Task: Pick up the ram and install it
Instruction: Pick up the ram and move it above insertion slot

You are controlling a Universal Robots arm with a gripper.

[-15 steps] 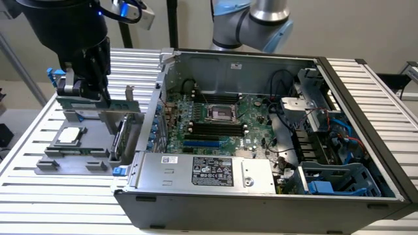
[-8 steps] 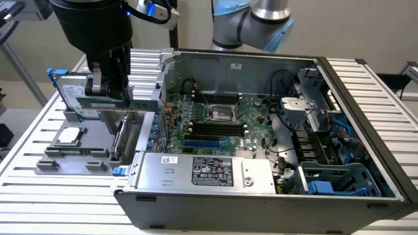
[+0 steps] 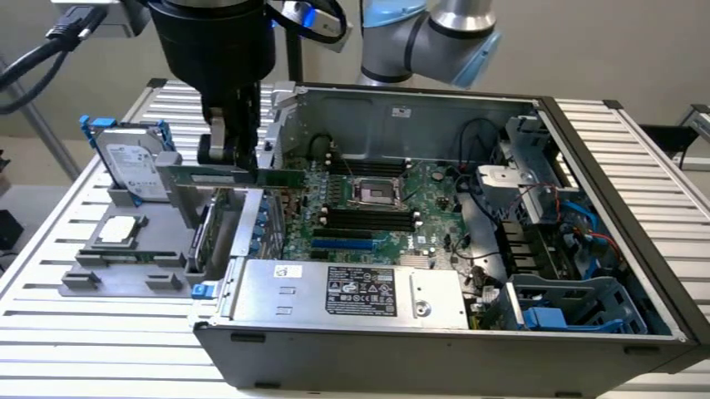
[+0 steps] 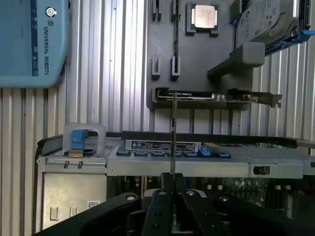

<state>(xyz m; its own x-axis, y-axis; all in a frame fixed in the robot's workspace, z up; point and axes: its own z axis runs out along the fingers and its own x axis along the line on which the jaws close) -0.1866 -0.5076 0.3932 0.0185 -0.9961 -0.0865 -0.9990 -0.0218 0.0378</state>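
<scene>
While the gripper [image 3: 228, 160] hangs over the nine o'clock wall of the open computer case [image 3: 444, 353] in the exterior view, its fingers are clamped on the ram [image 3: 283, 177], held level. The stick lies at nine o'clock from the processor socket [image 3: 377, 193], over the upright expansion card [image 3: 213, 224], with the hard drive [image 3: 133, 162] farther toward nine o'clock.

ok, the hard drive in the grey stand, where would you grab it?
The hard drive stands on edge, leaning, with its lower end in the grey stand and blue rails on its sides. So probably the free top edge, from above, pinching across its thickness.
</scene>
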